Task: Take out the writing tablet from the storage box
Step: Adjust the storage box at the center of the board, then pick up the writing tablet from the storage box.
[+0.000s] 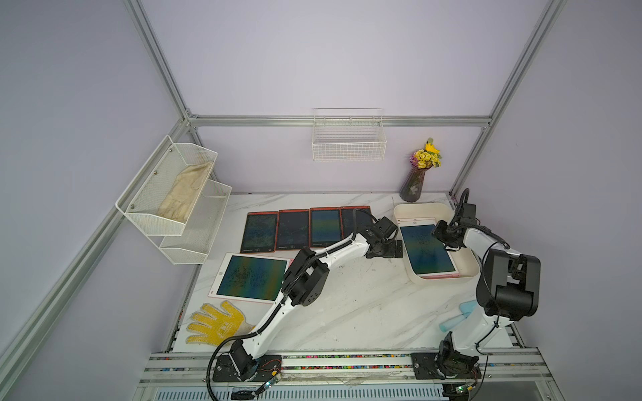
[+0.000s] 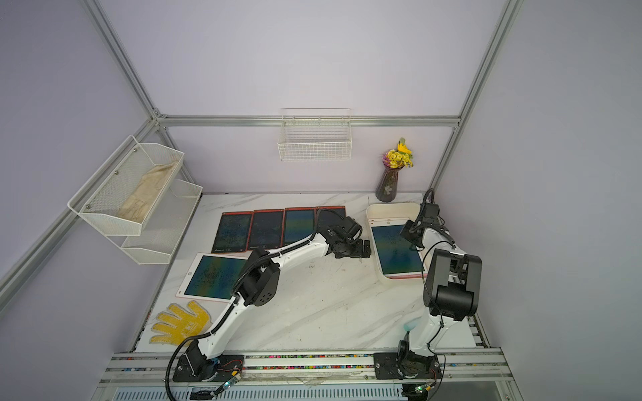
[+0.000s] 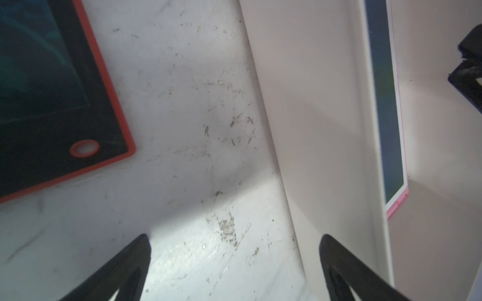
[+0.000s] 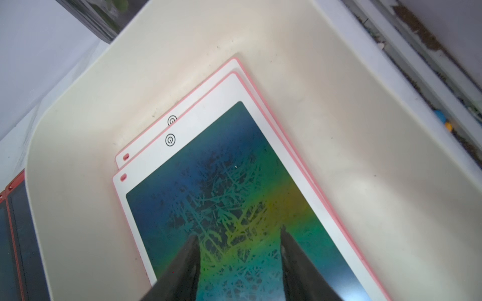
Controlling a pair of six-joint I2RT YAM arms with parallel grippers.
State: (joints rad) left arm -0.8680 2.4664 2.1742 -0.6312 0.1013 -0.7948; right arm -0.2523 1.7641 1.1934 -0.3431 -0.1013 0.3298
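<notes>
Our wide-open left gripper flanks the cream plastic storage box, presumably to steady it, while our half-open right gripper hovers over its pink-edged white writing tablet.

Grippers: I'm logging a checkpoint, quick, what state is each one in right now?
Left gripper: open, empty, beside the box.
Right gripper: open, empty, over the top tablet in the box.
</notes>
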